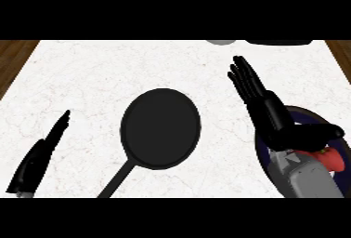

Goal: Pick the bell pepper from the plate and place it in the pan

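Note:
A black pan (160, 128) lies in the middle of the white counter, its handle running down toward the lower edge. At the right, a dark blue plate (306, 115) is mostly hidden behind my right forearm. A red bell pepper (332, 158) peeks out on the plate beside my wrist. My right hand (264, 104) is above the plate's left side with fingers straight, pointing up and away, thumb out to the right over the plate; it holds nothing. My left hand (42, 155) rests open edge-on at the lower left, fingers up.
A grey object (221, 42) and a dark object (281, 42) sit at the counter's far edge, cut off by the view. Brown wooden strips (12, 56) show beyond the counter's left and right sides.

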Controlling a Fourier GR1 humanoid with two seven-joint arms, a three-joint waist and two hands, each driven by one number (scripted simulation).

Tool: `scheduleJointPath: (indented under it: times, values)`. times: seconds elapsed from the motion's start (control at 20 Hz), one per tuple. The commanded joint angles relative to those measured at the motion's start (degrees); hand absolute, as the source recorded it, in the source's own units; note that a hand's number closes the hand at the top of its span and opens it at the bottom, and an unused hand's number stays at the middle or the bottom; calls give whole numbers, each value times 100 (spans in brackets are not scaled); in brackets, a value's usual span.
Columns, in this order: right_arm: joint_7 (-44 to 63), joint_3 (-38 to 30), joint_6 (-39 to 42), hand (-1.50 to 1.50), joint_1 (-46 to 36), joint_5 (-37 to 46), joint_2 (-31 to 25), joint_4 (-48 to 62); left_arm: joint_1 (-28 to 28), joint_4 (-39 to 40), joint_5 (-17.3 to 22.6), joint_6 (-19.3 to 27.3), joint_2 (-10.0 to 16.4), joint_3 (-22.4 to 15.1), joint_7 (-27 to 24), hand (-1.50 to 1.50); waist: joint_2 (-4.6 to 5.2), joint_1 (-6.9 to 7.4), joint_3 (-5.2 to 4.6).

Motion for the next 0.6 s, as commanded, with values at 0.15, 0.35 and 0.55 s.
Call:
scheduleJointPath:
  times: [0.15,0.35,0.55]
  values:
    - [-843,-350,2493,-150,381,-1323,-1133,-699,-114,559,262,419,-89,722,436,0,31,-240,-17]
    - [-1159,-1190,1781,150,-74,463,-2184,-645,-2,706,399,451,-102,791,700,0,-168,-715,-155]
    - [-2392,-2491,2158,150,1240,-1665,-1371,534,-103,826,739,381,-89,1112,928,0,98,-468,20]
